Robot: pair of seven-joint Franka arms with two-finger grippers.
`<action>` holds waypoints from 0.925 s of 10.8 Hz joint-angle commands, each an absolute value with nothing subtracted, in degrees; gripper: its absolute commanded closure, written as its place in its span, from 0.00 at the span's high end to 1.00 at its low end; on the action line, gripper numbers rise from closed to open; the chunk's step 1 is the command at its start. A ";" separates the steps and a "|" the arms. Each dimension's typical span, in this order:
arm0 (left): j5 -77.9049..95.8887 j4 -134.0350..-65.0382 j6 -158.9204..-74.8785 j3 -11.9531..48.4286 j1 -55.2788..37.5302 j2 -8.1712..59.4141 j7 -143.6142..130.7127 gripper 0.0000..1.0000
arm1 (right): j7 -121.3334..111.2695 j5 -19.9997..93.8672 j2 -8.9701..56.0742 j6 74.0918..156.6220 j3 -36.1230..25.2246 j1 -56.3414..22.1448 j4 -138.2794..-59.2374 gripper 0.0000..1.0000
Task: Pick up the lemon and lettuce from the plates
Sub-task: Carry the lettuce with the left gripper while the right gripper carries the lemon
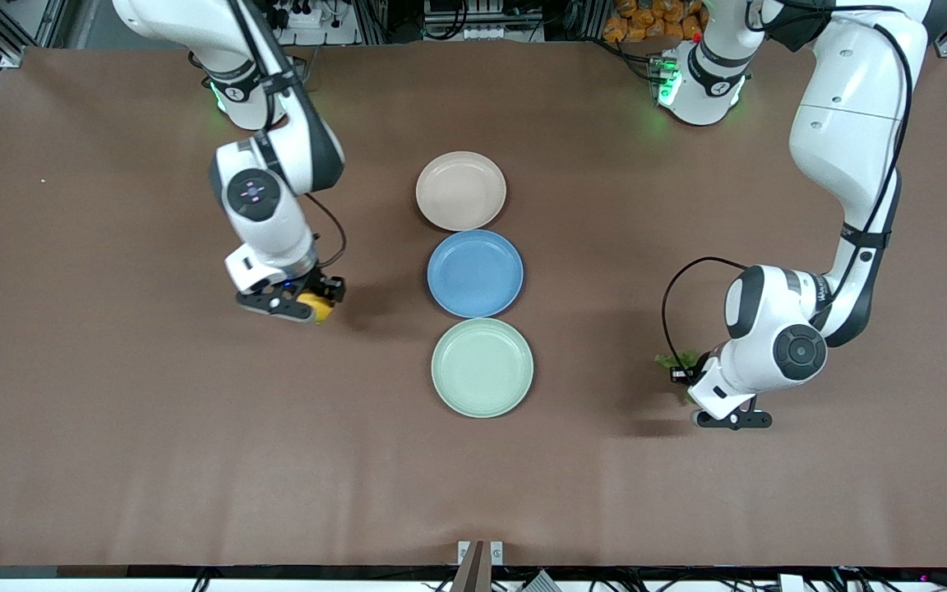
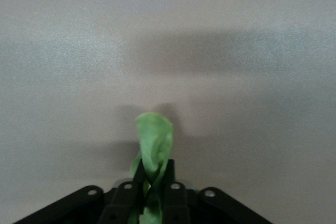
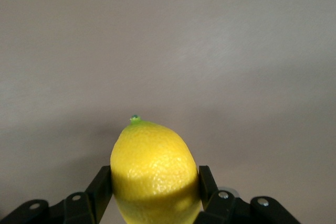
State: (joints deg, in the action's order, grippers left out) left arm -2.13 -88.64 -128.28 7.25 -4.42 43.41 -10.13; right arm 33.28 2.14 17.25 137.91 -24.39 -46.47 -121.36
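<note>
My right gripper [image 1: 309,306] is shut on the yellow lemon [image 1: 318,307] over the bare table, toward the right arm's end from the plates. In the right wrist view the lemon [image 3: 153,174] sits between the black fingers [image 3: 101,187]. My left gripper [image 1: 691,378] is shut on the green lettuce [image 1: 675,360] over the bare table toward the left arm's end. In the left wrist view the lettuce [image 2: 153,142] is pinched between the fingers [image 2: 137,174] and sticks out past them. The beige-pink plate [image 1: 461,191] and the mint green plate [image 1: 482,367] hold nothing.
A blue plate [image 1: 475,273] lies between the two other plates in a row down the middle of the brown table [image 1: 112,427]. It holds nothing either.
</note>
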 commanded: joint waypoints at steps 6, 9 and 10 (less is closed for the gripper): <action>-1.32 -88.15 -124.38 7.56 -2.21 36.58 -8.97 1.00 | 3.64 3.51 19.06 141.67 -23.64 -27.88 -122.87 0.00; -1.49 -87.98 -122.43 7.65 1.22 33.58 -3.54 1.00 | -12.69 14.29 23.10 145.18 -23.64 -23.74 -122.08 0.00; -1.49 -87.98 -121.39 7.47 1.14 31.92 -3.43 1.00 | -16.66 17.11 24.33 145.28 -23.64 -22.77 -121.38 0.00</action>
State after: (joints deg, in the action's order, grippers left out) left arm -2.12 -86.88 -123.27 7.24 0.12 35.20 -6.09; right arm -7.78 10.79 21.58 143.90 -24.39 -25.21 -122.78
